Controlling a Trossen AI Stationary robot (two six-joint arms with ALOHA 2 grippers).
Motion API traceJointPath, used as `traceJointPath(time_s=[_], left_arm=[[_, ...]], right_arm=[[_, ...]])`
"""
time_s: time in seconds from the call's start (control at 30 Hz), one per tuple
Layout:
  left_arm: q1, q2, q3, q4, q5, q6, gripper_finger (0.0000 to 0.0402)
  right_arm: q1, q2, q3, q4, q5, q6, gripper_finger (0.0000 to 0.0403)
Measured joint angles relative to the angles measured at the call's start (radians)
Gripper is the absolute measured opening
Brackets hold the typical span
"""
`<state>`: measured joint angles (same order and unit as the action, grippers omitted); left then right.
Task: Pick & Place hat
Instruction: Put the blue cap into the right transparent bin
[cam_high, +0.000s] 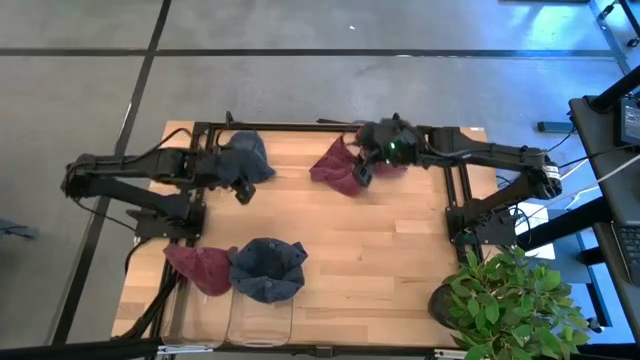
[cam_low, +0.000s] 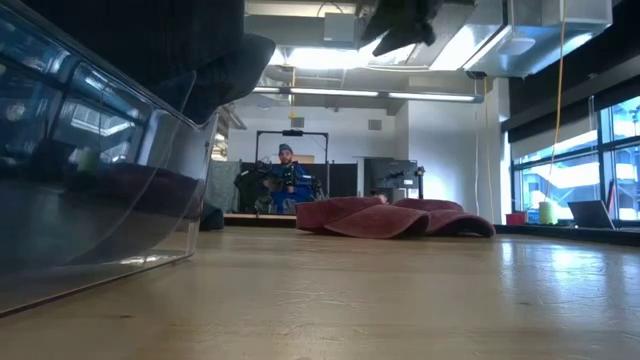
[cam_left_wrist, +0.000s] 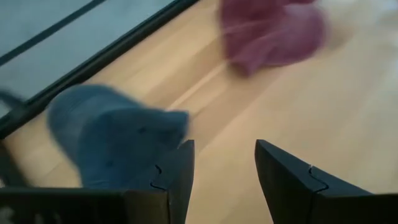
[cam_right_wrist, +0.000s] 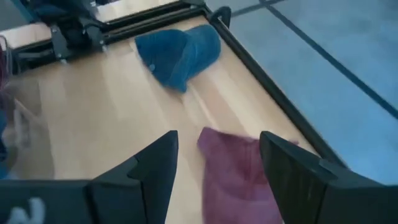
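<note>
A blue hat (cam_high: 246, 158) lies flat on the wooden table at its far left, and a maroon hat (cam_high: 340, 166) lies flat at far centre. My left gripper (cam_high: 243, 190) is open and sits just on the near side of the blue hat (cam_left_wrist: 112, 134). My right gripper (cam_high: 365, 172) is open and hovers above the maroon hat (cam_right_wrist: 239, 177), well clear of it in the low view (cam_low: 400, 20). Another maroon hat (cam_high: 200, 268) and a dark blue hat (cam_high: 268, 270) rest in the clear bin at the near left.
The clear plastic bin (cam_high: 262, 322) stands at the table's near-left edge and fills the left of the low view (cam_low: 90, 210). A black frame rail (cam_high: 300, 125) runs along the far edge. A potted plant (cam_high: 510, 300) stands at the near-right corner. Bare wood lies at table centre.
</note>
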<state>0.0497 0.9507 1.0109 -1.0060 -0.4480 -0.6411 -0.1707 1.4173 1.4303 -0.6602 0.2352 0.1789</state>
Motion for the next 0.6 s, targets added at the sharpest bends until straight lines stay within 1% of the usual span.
traceJointPath(time_s=[0.07, 0.13, 0.33, 0.4, 0.47, 0.6], left_arm=[[0.054, 0.017, -0.013, 0.000, 0.007, 0.008, 0.0162], [0.097, 0.034, -0.029, 0.000, 0.034, 0.064, 0.0162], [0.218, 0.124, -0.069, 0.007, 0.166, 0.135, 0.0166], [0.243, 0.162, -0.083, 0.006, 0.174, 0.197, 0.0166], [0.263, 0.203, -0.097, 0.016, 0.160, 0.241, 0.0166], [0.312, 0.300, -0.123, 0.017, 0.149, 0.259, 0.0166]], right_arm=[[-0.045, 0.014, 0.000, 0.018, -0.045, -0.061, 0.0226], [-0.088, 0.026, 0.000, 0.028, -0.081, -0.110, 0.0226], [-0.188, 0.066, 0.000, 0.037, -0.167, -0.175, 0.0226], [-0.209, 0.076, 0.000, 0.037, -0.186, -0.190, 0.0226], [-0.223, 0.081, 0.000, 0.036, -0.195, -0.200, 0.0226], [-0.236, 0.083, 0.000, 0.036, -0.208, -0.214, 0.0226]])
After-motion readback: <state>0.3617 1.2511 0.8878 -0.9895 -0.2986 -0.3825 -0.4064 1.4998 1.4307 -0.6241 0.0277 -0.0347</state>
